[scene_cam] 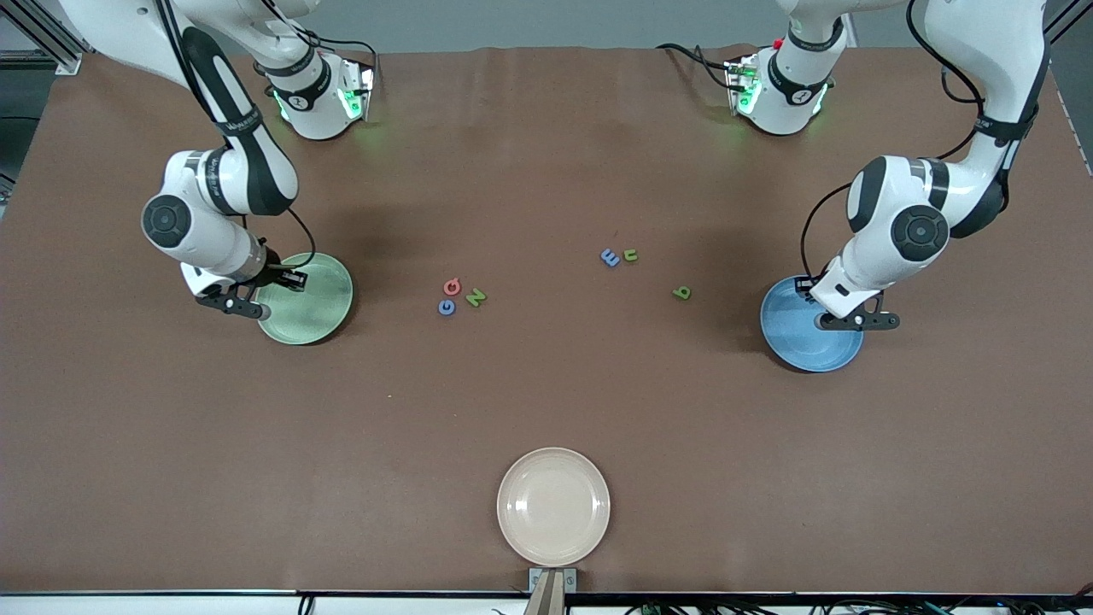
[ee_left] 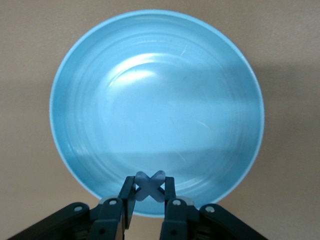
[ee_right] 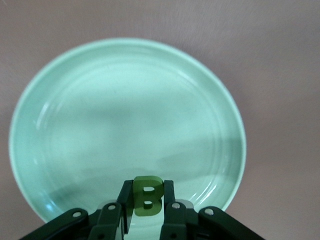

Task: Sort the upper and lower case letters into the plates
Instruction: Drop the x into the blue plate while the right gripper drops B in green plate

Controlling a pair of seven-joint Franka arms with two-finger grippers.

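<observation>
Progress: both task plates hold nothing yet; two letters are gripped over them, six lie on the table, so nearly all the sorting is left, as I judge it.
Right gripper (ee_right: 147,200): over the green plate's rim at about 10 o'clock in the front view, fingers clamped on the green B (ee_right: 147,196), upright between the pads.
Green plate (scene_cam: 329,312): pale green, round, shallow, toward the right arm's end of the table, bare inside.
Centre cluster: red Q (scene_cam: 452,286), blue G (scene_cam: 447,307) touching it at 6 o'clock, green N (scene_cam: 476,297) just beside them at 3 o'clock; all three capitals, tiny and chunky.
Cream plate (scene_cam: 553,506): nearest the front camera, at 6 o'clock from the letters, no part in the sort.
Middle pair: blue E-like piece (scene_cam: 610,257) with a small green letter (scene_cam: 630,254) just beside it; the case of either is hard to tell.
Green b (scene_cam: 680,293): alone, between that pair and the blue plate.
Blue plate (scene_cam: 798,346): round, shallow, glossy, toward the left arm's end, bare inside.
Left gripper (ee_left: 150,197): over the blue plate's rim, at about 12 o'clock in the front view, fingers closed on the pale blue x (ee_left: 150,185).
Next, as I judge: release each letter into its plate.
</observation>
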